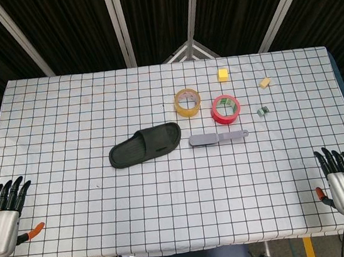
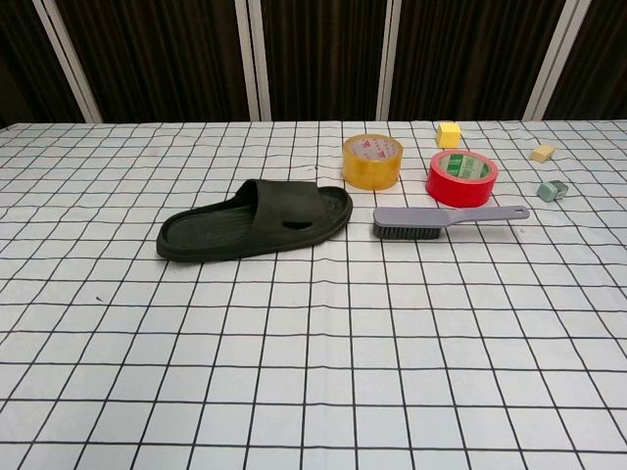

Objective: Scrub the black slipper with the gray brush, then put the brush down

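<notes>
Hovering my left hand [image 1: 2,211] and right hand [image 1: 343,179] spread and empty at the near table edge, I judge nothing begun: the gray brush [image 2: 446,220] lies untouched just beside the black slipper [image 2: 257,217], mid-table.

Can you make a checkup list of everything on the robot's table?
Surface: checkered tablecloth covers the table.
Job's things: black slipper lies flat; gray brush rests beside it on the right, not touching, untouched.
Clutter: yellow tape roll, red tape roll, yellow cube, beige block, small green-gray piece.
Hands: left hand and right hand at the near table edge, fingers apart, holding nothing.
Cables: black cables hang below the near table edge.
Surroundings: dark curtains behind.
</notes>
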Action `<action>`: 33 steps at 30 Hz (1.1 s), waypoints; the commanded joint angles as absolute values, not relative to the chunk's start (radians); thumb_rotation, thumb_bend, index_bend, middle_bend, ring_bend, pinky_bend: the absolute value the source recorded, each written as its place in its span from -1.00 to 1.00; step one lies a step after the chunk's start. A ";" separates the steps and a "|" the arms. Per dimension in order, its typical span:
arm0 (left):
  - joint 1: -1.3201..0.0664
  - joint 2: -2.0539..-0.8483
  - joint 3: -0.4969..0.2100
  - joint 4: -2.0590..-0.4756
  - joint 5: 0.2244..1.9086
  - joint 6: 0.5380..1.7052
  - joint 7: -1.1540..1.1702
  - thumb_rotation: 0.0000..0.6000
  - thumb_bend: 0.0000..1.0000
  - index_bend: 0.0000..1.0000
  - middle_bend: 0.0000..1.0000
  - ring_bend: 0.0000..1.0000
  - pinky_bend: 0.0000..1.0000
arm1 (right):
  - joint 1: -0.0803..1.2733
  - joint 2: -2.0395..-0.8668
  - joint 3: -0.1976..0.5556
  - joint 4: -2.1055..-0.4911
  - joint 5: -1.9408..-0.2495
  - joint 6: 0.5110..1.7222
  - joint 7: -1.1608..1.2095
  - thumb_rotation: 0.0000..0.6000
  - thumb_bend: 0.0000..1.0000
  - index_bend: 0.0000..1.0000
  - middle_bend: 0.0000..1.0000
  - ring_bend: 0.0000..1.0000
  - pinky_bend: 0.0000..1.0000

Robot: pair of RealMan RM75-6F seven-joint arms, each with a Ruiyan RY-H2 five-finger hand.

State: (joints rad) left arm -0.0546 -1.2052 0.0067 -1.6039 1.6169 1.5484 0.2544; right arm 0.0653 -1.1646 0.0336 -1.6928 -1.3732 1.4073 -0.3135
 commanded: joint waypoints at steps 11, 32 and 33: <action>-0.052 -1.206 0.004 -1.610 1.617 1.557 0.252 0.73 -0.89 -1.00 -1.00 -1.00 -0.99 | 0.079 -1.178 0.034 -1.685 -1.392 1.393 -0.302 1.00 -0.22 -1.00 -0.98 -1.00 -1.00; -0.070 -1.213 -0.017 -1.562 1.639 1.578 0.174 0.73 -0.89 -1.00 -1.00 -1.00 -0.99 | 0.447 -1.309 0.197 -1.778 -1.102 0.990 -0.644 1.00 -0.22 -1.00 -0.96 -0.96 -0.87; -0.070 -1.214 -0.018 -1.561 1.636 1.577 0.175 0.73 -0.89 -1.00 -1.00 -1.00 -0.99 | 0.465 -1.322 0.203 -1.770 -1.082 0.978 -0.658 1.00 -0.22 -1.00 -0.95 -0.95 -0.86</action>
State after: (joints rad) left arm -0.0697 -1.2129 -0.0174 -1.5621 1.6367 1.5776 0.1747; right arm 0.4151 -1.2824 0.1737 -1.7905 -1.1347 1.0234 -0.6164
